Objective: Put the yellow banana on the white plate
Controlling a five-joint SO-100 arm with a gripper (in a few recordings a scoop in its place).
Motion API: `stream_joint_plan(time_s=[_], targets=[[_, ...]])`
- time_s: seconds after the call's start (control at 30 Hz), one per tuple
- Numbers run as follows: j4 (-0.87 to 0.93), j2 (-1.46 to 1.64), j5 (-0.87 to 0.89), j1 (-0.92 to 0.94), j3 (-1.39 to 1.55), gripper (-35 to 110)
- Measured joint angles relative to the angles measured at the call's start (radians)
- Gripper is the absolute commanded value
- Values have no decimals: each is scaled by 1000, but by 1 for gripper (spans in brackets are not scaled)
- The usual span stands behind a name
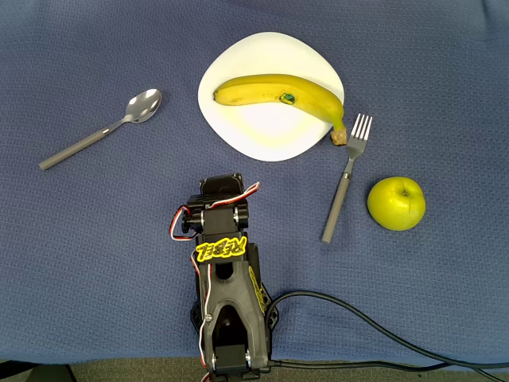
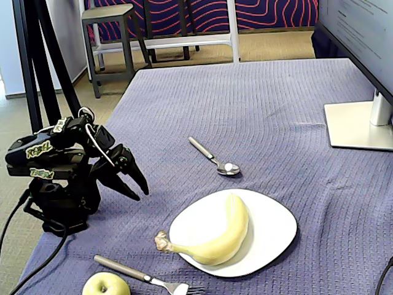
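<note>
Overhead view: banana (image 1: 278, 94) lies on the plate (image 1: 246, 60), upper centre of frame. Claw (image 2: 136, 184) is released, grasping nothing, below the plate in the fixed view.

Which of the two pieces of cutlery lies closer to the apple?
The fork. It lies right beside the green apple, its tines by the banana's stem, while the spoon sits on the other side of the white plate.

A: Where's the yellow banana (image 2: 222, 234)?
B: Lying on the white plate (image 2: 276, 230), stem poking over the rim. It's well clear of the gripper (image 2: 136, 186), ahead of it.
A: Gripper?
B: Folded back low, fingers slightly parted, holding nothing. Spoon (image 2: 216, 158) lies beyond it.
</note>
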Motion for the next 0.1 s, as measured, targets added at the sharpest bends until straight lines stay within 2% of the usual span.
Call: stream_joint_plan(time_s=[0.1], targets=[[0,2,0,0,0,0]])
